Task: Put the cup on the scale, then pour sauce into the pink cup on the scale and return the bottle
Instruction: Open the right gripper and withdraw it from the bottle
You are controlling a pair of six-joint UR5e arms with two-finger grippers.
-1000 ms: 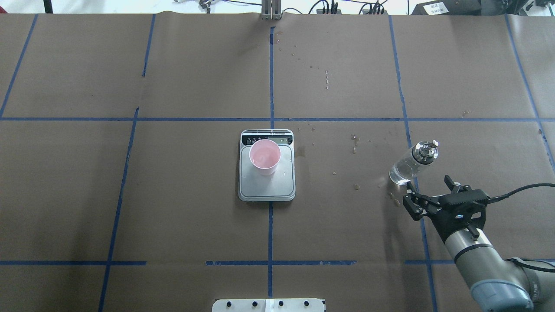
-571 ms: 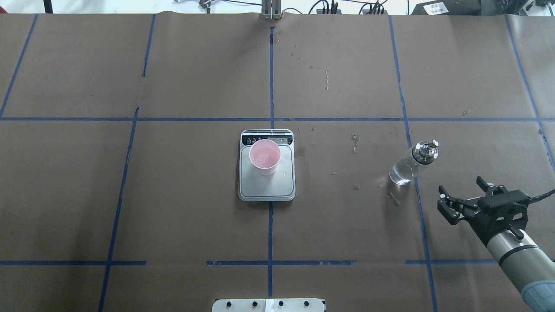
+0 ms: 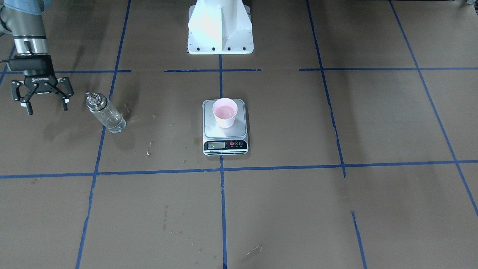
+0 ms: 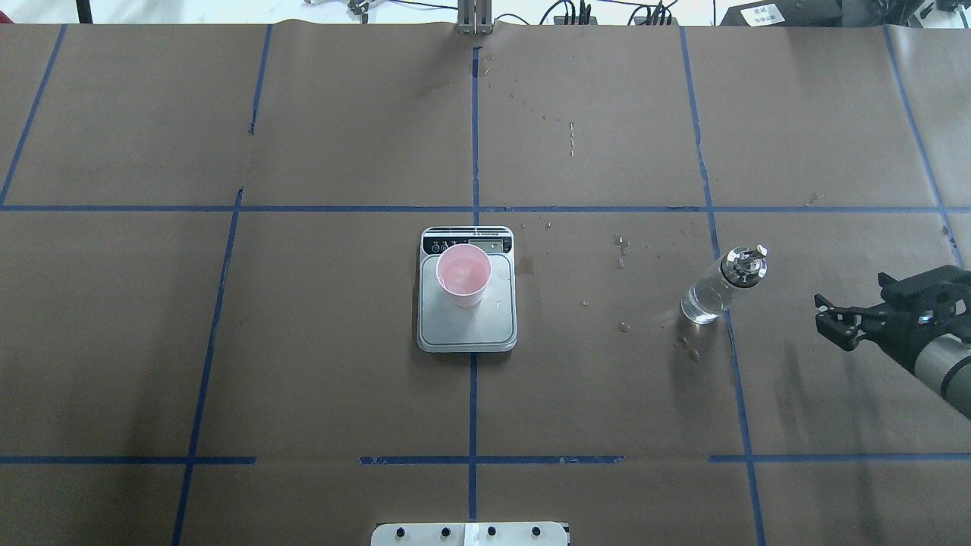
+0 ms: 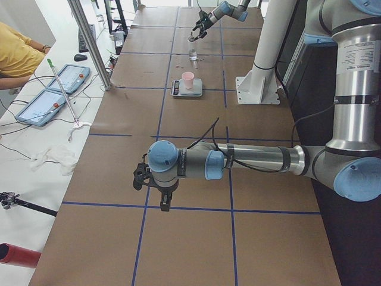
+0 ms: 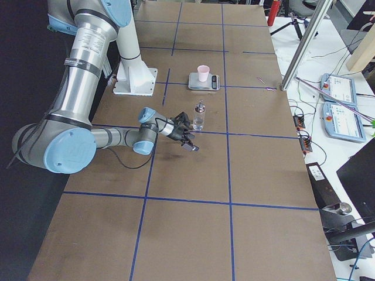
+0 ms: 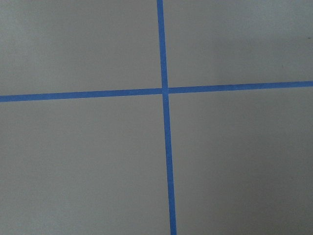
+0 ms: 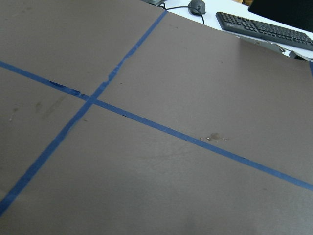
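The pink cup (image 4: 463, 274) stands upright on the scale (image 4: 466, 327), near its display end; it also shows in the front view (image 3: 224, 112) on the scale (image 3: 209, 129). The clear glass bottle (image 4: 717, 292) with its silver spout stands upright on the table to the right, clear sauce in it, touched by nothing. My right gripper (image 4: 834, 322) is open and empty, apart from the bottle on its left; in the front view it (image 3: 46, 108) hangs left of the bottle (image 3: 106, 114). My left gripper (image 5: 159, 196) shows only in the exterior left view, far from the scale; it is open.
Brown paper with blue tape lines covers the table. Wet spots (image 4: 622, 250) lie between scale and bottle. The white robot base (image 3: 220, 30) stands behind the scale. A keyboard (image 8: 264, 29) lies past the table's edge in the right wrist view.
My right gripper has drawn back from the bottle, moving right toward the table's right edge, still open. The bottle, cup and scale have not moved.
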